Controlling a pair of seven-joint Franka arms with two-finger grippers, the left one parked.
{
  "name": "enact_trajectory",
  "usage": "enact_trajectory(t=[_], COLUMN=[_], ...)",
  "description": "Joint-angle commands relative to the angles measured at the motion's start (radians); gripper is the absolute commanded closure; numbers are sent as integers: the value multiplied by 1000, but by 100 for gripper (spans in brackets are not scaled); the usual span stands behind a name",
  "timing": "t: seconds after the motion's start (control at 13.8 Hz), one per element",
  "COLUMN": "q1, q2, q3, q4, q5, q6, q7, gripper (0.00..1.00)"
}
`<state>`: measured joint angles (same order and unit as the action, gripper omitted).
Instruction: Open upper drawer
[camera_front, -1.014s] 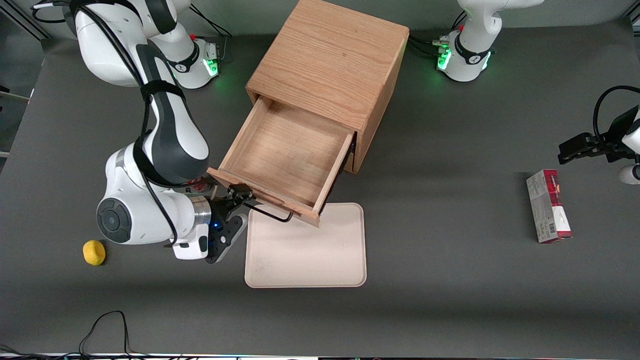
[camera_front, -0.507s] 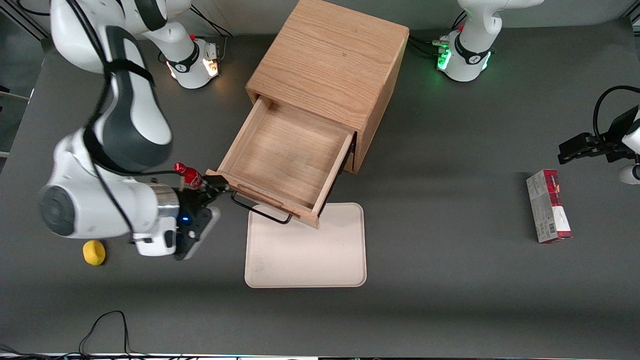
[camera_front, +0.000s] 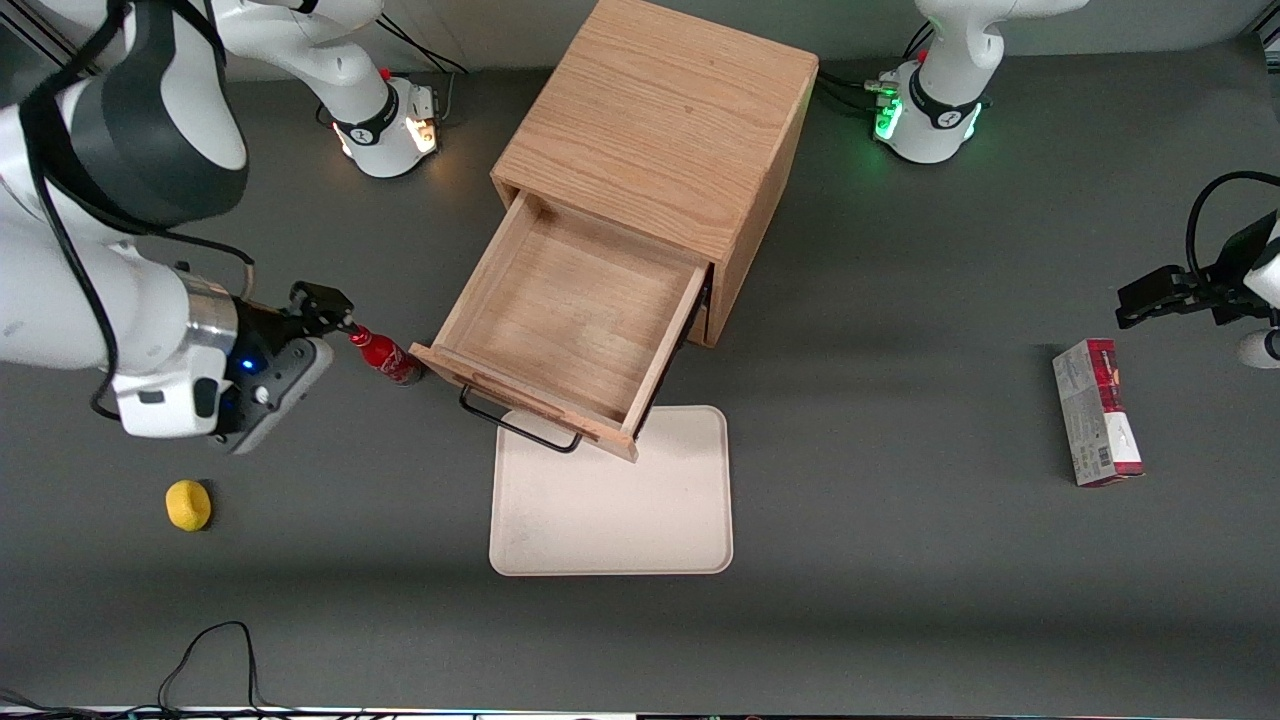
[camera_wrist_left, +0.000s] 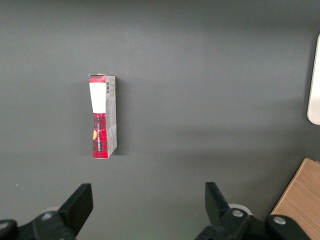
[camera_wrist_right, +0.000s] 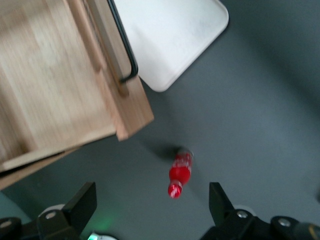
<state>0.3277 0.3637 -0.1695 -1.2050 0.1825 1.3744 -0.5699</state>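
The upper drawer (camera_front: 570, 320) of the light oak cabinet (camera_front: 660, 120) stands pulled far out, and its wooden tray is empty. Its thin black wire handle (camera_front: 518, 427) hangs free on the front, above the edge of a tray. The drawer (camera_wrist_right: 55, 75) and handle (camera_wrist_right: 122, 45) also show in the right wrist view. My right gripper (camera_front: 325, 305) is open and empty. It is raised off the table toward the working arm's end, away from the drawer's front corner. In the wrist view the gripper (camera_wrist_right: 152, 210) holds nothing between its fingers. The bottom drawer is hidden under the upper one.
A small red bottle (camera_front: 385, 355) stands beside the drawer's front corner, just under the gripper; it also shows in the wrist view (camera_wrist_right: 180, 172). A cream tray (camera_front: 610, 500) lies in front of the drawer. A yellow ball (camera_front: 188, 504) lies nearer the camera. A red box (camera_front: 1097, 412) lies toward the parked arm's end.
My gripper has left the drawer's handle and moved away toward the working arm's end, rising as it went. The drawer stays pulled out. The red bottle is now uncovered.
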Motion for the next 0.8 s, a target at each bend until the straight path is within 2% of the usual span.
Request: enact_trajectory(t=[0.0,0.14,0.29,0.51,0.72], q1=[16,16,19,16,13], q2=[-214,-328,-422,-440,-445], q3=[-27,-35,-30,-31,-39], q4=[-262,-385,-491,-508,-515], q5=[-46,-57,-98,-115,-150], q6=[78,129,173,167,160], q7=[95,215,341,462,472], gripper=[0,0,0,0,0])
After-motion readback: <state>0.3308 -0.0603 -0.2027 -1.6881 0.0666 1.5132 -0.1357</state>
